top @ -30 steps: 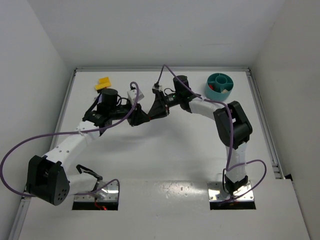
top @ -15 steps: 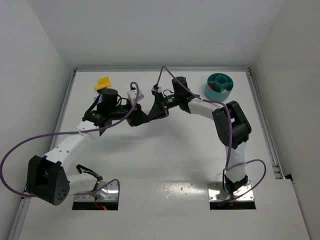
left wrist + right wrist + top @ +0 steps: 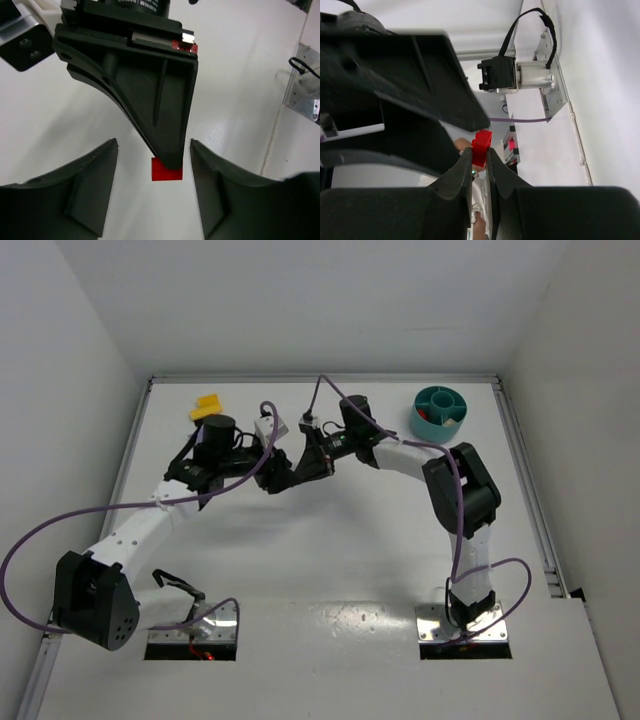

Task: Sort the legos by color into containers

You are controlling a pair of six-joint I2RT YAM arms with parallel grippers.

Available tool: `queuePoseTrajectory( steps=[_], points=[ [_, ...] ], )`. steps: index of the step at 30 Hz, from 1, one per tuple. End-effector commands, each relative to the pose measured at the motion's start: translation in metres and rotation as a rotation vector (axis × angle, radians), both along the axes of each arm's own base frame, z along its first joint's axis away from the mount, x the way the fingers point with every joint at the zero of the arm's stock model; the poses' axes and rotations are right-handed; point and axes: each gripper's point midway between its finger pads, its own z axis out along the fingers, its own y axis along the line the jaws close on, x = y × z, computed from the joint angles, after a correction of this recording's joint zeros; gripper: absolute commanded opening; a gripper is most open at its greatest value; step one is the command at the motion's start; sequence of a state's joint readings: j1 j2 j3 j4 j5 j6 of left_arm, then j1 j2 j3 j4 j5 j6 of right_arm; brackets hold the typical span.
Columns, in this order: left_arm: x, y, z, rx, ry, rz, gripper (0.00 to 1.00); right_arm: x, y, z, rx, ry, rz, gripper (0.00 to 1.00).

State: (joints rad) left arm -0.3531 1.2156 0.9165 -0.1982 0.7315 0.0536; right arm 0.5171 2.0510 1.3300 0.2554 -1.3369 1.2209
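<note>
The red lego sits low in the middle of the right wrist view, pinched at the tips of the right gripper, whose jaws are clamped on it. The left gripper flanks it with jaws apart, clear of the brick, which reads as a pass toward the arm nearer the dish. The teal dish stands upper right in the top view, with a red speck in one compartment and the rest unclear. Yellow legos lie upper left

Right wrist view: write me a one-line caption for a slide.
Right gripper pinching a small red lego between the tips of its black fingers.
</note>
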Motion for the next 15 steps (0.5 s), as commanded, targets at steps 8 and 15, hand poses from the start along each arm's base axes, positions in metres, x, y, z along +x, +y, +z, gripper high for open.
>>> queuePoseTrajectory(
  steps=[8, 15],
  points=[
    [0.014, 0.024, 0.032, -0.012, -0.068, 0.066, 0.75, 0.035, -0.025, 0.004, -0.078, -0.269, -0.101, 0.0],
    [0.026, 0.053, 0.043, 0.01, -0.07, 0.203, 0.8, 0.12, -0.107, -0.012, -0.678, -0.711, -0.338, 0.0]
  ],
)
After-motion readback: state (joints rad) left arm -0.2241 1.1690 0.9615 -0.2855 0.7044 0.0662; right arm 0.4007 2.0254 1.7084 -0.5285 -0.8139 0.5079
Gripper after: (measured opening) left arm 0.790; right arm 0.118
